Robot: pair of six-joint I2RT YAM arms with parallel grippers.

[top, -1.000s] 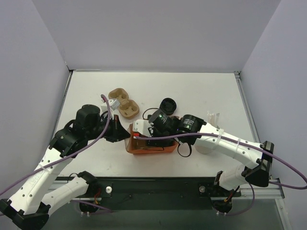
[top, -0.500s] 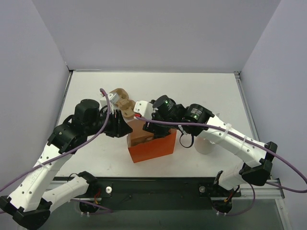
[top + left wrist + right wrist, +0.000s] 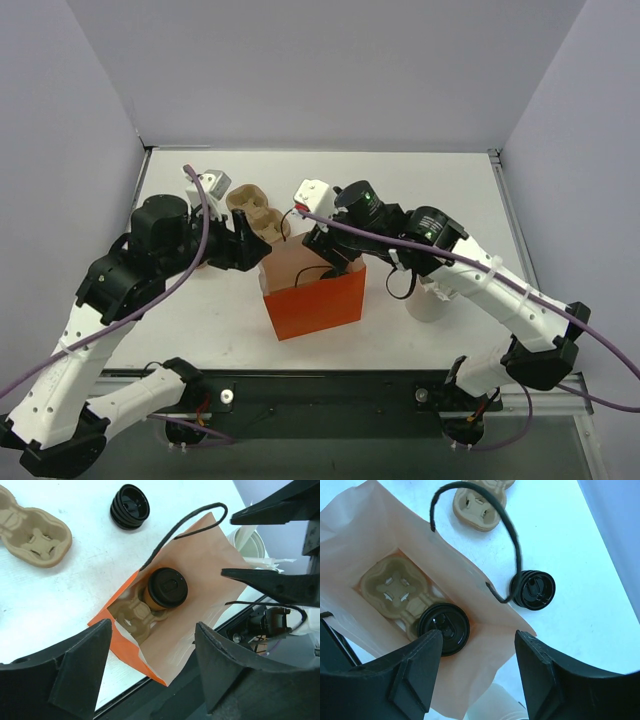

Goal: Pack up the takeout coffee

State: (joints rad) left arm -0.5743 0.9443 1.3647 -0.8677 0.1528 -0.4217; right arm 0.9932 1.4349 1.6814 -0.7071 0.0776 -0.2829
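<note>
Covering the whole scene is a white table (image 3: 420, 190), and near its middle an orange paper bag (image 3: 315, 300) stands upright with the mouth open to the top. Both arms reach over this bag. The left gripper (image 3: 153, 627) hangs above the left side of the mouth; its jaws are wide apart and grip nothing. The right gripper (image 3: 477, 635) is above the far right side of the mouth, jaws also apart, with no thing held between them. A plain white cup (image 3: 430, 305) stands on the table to the right of the bag, partly under the right arm. A spare pulp carrier (image 3: 258, 212) lies on the table beyond the bag, near the left gripper. A second carrier (image 3: 395, 587) sits at the bottom of the bag, and the takeout coffee (image 3: 167, 587) stands upright in one of its pockets, its black lid closed on top. A stack of black lids (image 3: 532, 589) rests on the table just beside the bag
</note>
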